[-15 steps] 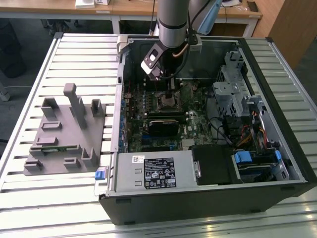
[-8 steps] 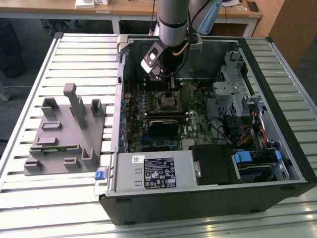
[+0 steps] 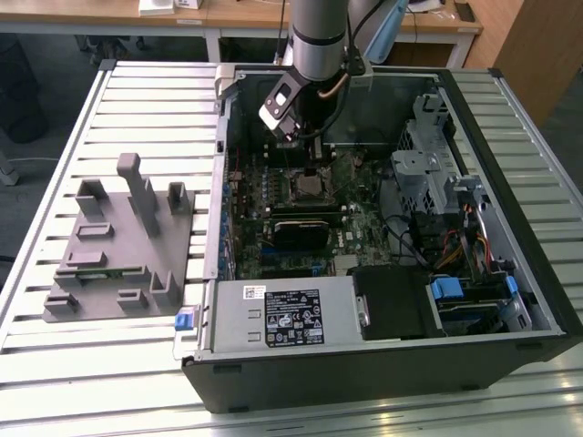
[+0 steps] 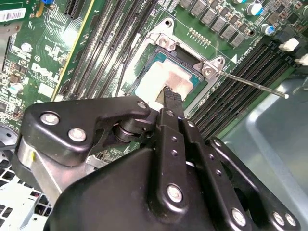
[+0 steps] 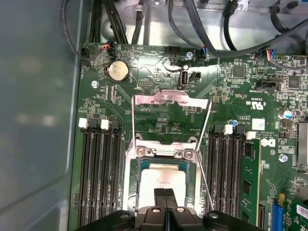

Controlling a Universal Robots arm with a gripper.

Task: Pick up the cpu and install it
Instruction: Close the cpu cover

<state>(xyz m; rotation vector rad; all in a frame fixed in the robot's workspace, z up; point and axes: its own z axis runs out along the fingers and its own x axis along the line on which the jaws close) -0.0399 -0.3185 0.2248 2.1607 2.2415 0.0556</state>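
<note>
Open computer case (image 3: 383, 350) lying on the slatted counter (image 3: 55, 382), with a grey fixture (image 3: 118, 246) beside it toward the exterior view's left. The gripper (image 3: 314, 168) reaches down to the motherboard (image 5: 159, 72), its two fingers (image 5: 160, 196) pressed together with no gap. The cpu (image 5: 161, 179) lies flat in the socket (image 5: 129, 163), whose hinged cover plate (image 5: 168, 98) is raised. The fingertips stand over the cpu's silver top near one edge. Whether they touch it cannot be told.
</note>
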